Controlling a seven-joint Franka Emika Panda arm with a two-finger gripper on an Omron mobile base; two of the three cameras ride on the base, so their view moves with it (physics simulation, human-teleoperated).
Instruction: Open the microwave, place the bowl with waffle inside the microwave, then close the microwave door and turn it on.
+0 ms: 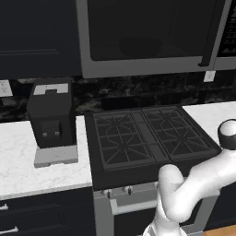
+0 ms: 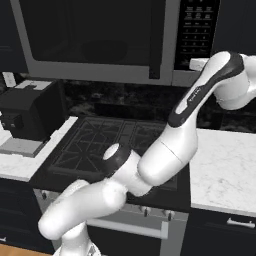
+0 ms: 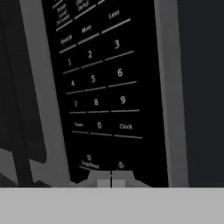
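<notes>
Dark cabinetry frames the microwave (image 1: 152, 37) above the stove (image 1: 147, 138); the microwave door (image 2: 95, 37) is closed, and a faint round shape behind its glass is, I judge, the bowl with waffle (image 1: 139, 46). My gripper (image 3: 111, 180), clenched on nothing, sits at the keypad (image 3: 98, 96)'s bottom row, so only starting it remains.

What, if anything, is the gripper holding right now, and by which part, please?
Nothing is held. The gripper has its jaws shut together with nothing between them, close to the bottom of the microwave keypad.
</notes>
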